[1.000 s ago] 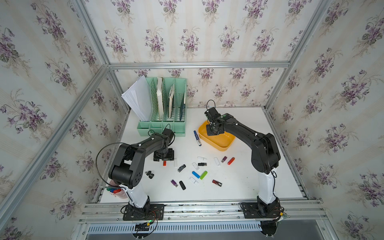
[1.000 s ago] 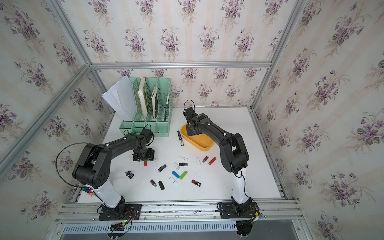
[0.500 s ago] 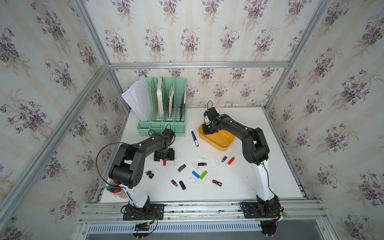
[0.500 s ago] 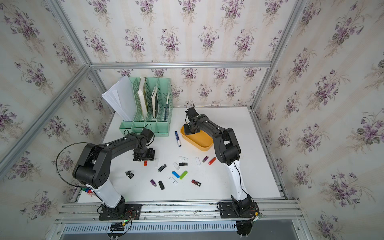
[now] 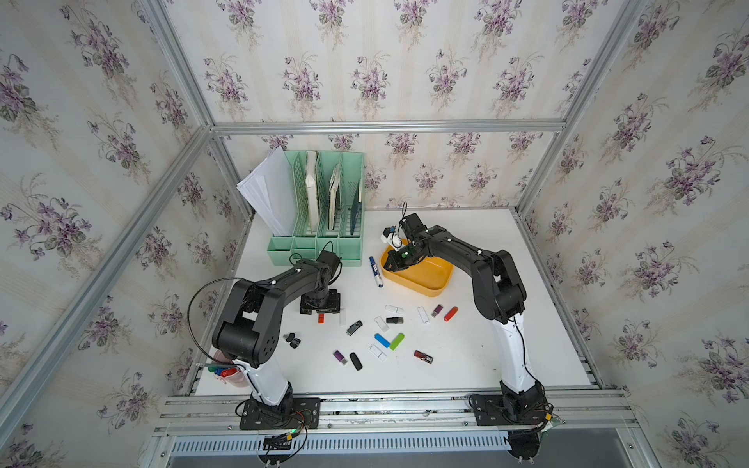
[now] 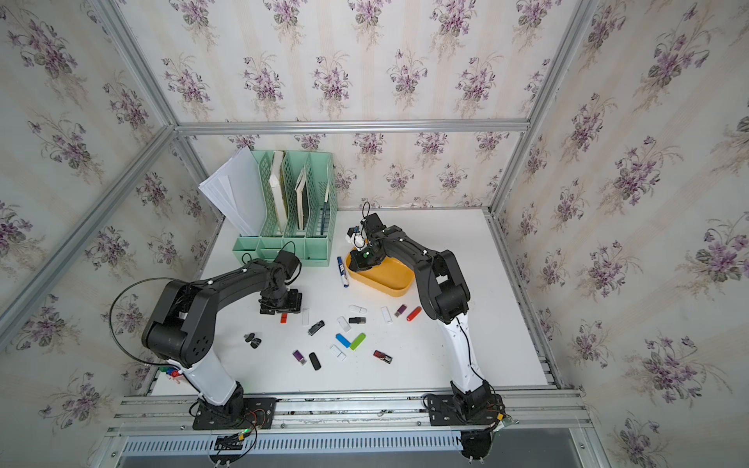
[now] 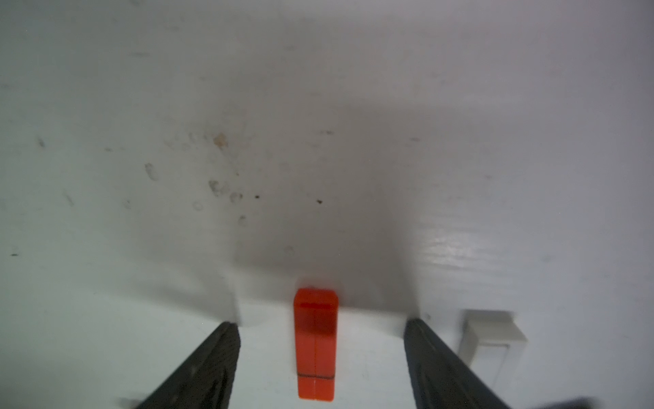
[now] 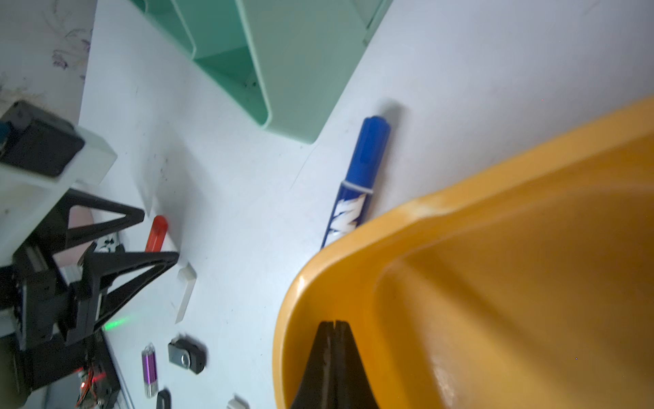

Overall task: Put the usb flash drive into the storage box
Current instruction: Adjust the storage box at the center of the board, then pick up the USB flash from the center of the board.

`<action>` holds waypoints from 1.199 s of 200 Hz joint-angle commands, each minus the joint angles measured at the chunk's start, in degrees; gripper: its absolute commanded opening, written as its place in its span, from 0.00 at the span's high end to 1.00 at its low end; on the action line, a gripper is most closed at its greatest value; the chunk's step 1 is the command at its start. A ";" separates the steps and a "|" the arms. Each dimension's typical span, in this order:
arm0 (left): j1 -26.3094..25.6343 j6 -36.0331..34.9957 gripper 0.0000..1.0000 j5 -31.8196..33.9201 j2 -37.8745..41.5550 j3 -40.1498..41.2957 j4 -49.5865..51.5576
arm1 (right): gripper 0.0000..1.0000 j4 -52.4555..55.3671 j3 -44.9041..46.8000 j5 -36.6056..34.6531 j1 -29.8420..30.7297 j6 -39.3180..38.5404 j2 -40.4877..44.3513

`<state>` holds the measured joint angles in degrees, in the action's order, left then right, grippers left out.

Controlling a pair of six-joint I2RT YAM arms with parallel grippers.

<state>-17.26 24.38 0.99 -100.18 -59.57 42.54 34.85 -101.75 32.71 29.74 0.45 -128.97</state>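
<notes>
A red USB flash drive (image 7: 315, 347) lies flat on the white table between the fingers of my left gripper (image 7: 322, 322), which is open and straddles it without touching. Both top views show that gripper (image 5: 320, 304) pointing down, with the red drive (image 5: 321, 318) just in front of it. The storage box (image 5: 435, 273) is a shallow yellow-orange tub at the back middle. My right gripper (image 8: 334, 324) is shut and empty, its tips down inside the box's (image 8: 513, 265) left end. No drive shows inside the box.
A blue marker (image 5: 375, 271) lies against the box's left side. The mint-green file organizer (image 5: 324, 243) stands behind my left arm. A white drive (image 7: 492, 336) lies beside the red one. Several other drives are scattered mid-table. A pink pencil cup (image 5: 231, 375) sits at the front left.
My right arm has shifted a little left with its gripper in the box, and the box and marker have slid slightly left. The left arm has not moved.
</notes>
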 commanded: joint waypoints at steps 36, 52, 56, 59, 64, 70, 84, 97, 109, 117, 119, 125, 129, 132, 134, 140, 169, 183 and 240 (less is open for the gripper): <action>-0.01 -0.30 0.22 -0.27 -1.02 -0.46 0.53 | 1.00 7.42 1.87 7.54 3.11 -7.86 1.26; -0.04 -0.28 0.22 -0.21 -1.07 -0.46 0.52 | 1.00 9.09 2.20 7.74 3.64 -8.65 1.67; -0.01 -0.30 0.22 -0.20 -1.04 -0.46 0.60 | 1.00 9.54 2.30 7.54 3.79 -8.71 1.77; 0.02 -0.34 0.22 -0.20 -1.05 -0.45 0.61 | 1.00 9.81 2.32 7.24 3.83 -8.64 1.91; -0.06 -0.38 0.21 -0.15 -1.07 -0.46 0.61 | 1.00 10.09 2.48 6.92 3.99 -8.62 2.16; -0.04 -0.38 0.21 -0.20 -1.10 -0.44 0.59 | 1.00 10.23 2.74 6.61 3.97 -8.43 2.54; -0.03 -0.34 0.21 -0.20 -1.15 -0.46 0.46 | 1.00 8.04 4.08 3.59 3.99 -6.17 4.64; -0.08 -0.48 0.21 -0.20 -1.25 -0.46 0.40 | 1.00 3.46 6.10 0.29 3.84 -3.17 8.02; -0.17 -0.61 0.20 -0.20 -1.38 -0.48 0.51 | 0.97 0.74 7.36 -2.63 3.61 -0.76 11.35; -0.23 -0.67 0.20 -0.06 -1.41 -0.61 0.54 | 0.89 -0.27 7.73 -5.70 3.61 1.23 13.59; -0.17 -0.70 0.20 -0.04 -1.35 -0.63 0.59 | 0.88 -0.39 7.83 -6.34 3.63 1.53 14.14; -0.30 -0.76 0.20 0.05 -1.33 -0.68 0.68 | 0.80 -0.69 8.18 -8.01 3.66 2.64 15.87; -0.32 -0.77 0.20 0.06 -1.33 -0.59 0.68 | 0.74 -0.88 8.57 -9.43 3.66 3.53 16.98; -0.35 -0.84 0.20 0.14 -1.33 -0.63 0.72 | 0.70 -0.96 8.94 -10.46 3.70 4.32 17.98; -0.40 -0.81 0.20 0.21 -1.33 -0.65 0.70 | 0.67 -1.04 9.18 -11.42 3.60 4.79 18.58; -0.46 -0.80 0.20 0.44 -1.41 -0.65 0.78 | 0.63 -1.16 10.11 -13.94 3.65 6.09 20.68; -0.44 -0.19 0.24 2.03 -1.69 -0.30 1.32 | 0.53 -0.32 17.13 -23.46 2.67 13.75 29.27; -0.48 0.09 0.24 1.96 -1.41 0.22 1.10 | 0.51 1.37 20.69 -27.73 1.95 17.60 31.91; -0.45 -0.13 0.23 -0.38 -0.89 0.95 0.47 | 0.41 7.15 33.03 -36.70 -1.26 28.88 38.06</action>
<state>-17.67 24.40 0.62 -100.36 -59.31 41.87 38.76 -70.87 2.04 28.32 23.49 -92.47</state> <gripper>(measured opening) 0.767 0.567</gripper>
